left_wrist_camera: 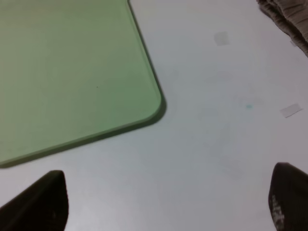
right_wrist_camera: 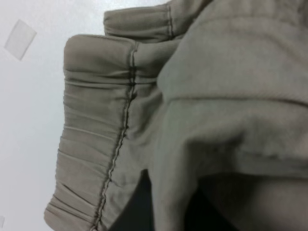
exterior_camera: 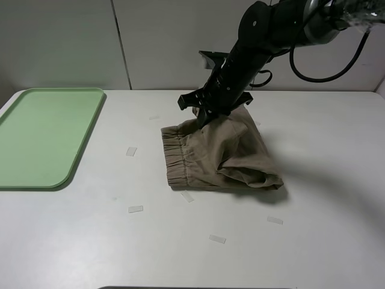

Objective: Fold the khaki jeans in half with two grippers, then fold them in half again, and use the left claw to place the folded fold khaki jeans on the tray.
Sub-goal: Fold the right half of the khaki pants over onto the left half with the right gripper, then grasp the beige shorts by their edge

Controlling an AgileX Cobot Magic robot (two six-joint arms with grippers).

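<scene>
While the right claw grips the khaki jeans, the left claw gapes well apart.

No text, brand, number or sign can be read in any view. One finger of the left gripper carries faint pale marks, too blurred to make out as letters. The small pale strips on the table, one at about 8 o'clock from the khaki jeans, show no legible print
</scene>
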